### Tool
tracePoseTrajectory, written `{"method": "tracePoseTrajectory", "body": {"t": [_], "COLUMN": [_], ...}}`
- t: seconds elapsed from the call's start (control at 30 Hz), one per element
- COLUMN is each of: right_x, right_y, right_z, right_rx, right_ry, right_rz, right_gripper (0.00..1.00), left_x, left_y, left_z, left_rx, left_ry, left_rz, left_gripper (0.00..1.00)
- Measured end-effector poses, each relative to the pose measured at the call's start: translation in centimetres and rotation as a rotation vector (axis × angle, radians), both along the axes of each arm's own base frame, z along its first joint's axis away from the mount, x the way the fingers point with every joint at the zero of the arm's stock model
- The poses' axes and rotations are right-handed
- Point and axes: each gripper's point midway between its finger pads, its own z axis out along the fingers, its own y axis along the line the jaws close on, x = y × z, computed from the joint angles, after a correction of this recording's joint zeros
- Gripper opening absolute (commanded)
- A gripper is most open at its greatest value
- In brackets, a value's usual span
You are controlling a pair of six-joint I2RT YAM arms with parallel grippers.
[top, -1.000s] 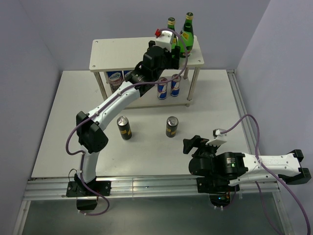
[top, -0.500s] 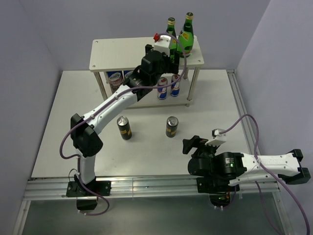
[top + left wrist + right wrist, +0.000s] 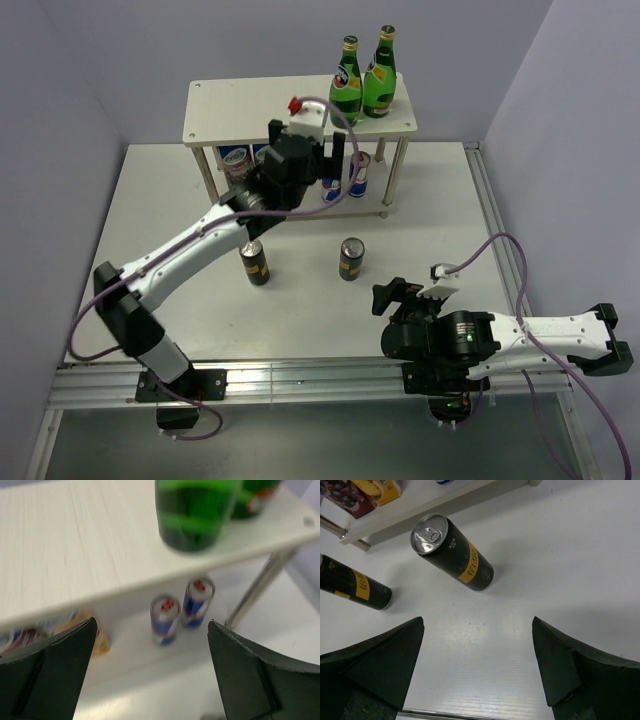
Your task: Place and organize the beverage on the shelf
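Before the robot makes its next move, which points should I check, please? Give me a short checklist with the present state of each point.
1. Left fingers open and empty: ok.
2. Both green bottles upright on the top board: ok.
3. Blue-and-silver cans upright on the lower board: ok.
4. Dark cans on the shelf: not ok, both stand on the table.
5. Right fingers open, one dark can ahead of them: ok.
6. Free room on the lower board: cannot tell, the left arm hides part.
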Motion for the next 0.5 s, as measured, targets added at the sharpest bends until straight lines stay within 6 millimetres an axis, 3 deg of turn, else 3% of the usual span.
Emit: {"method": "tracePoseTrajectory", "body": {"t": [0.07,0.13,0.27,0.33,0.5], "right_x": [0.0,0.0,0.0,0.0,0.0], "right_y": [0.1,0.1,0.1,0.1,0.1], "right_z": [-0.1,-0.2,-0.2,-0.2,-0.1], "right_rx": [-0.009,-0.016,-0.021,-0.022,-0.017], "right_ry": [0.000,0.001,0.001,0.000,-0.001], "right_rz": [0.001,0.001,0.003,0.005,0.007], "right_gripper": [0.96,0.96,0.96,0.96,0.96], "left_x": [-2.7,-7.0,-15.7,-18.4,-21.6], "left_y": [1.1,1.7,3.3,5.4,9.3], "left_z": [-0.8,-1.6,-5.7,-9.3,-19.4], "left_rx": [0.032,0.028,0.008,-0.008,0.003], "left_ry": [0.015,0.022,0.096,0.168,0.321], "left_rz": [0.029,0.034,-0.020,0.000,0.099], "left_gripper": [0.99,0.99,0.99,0.99,0.99]}}
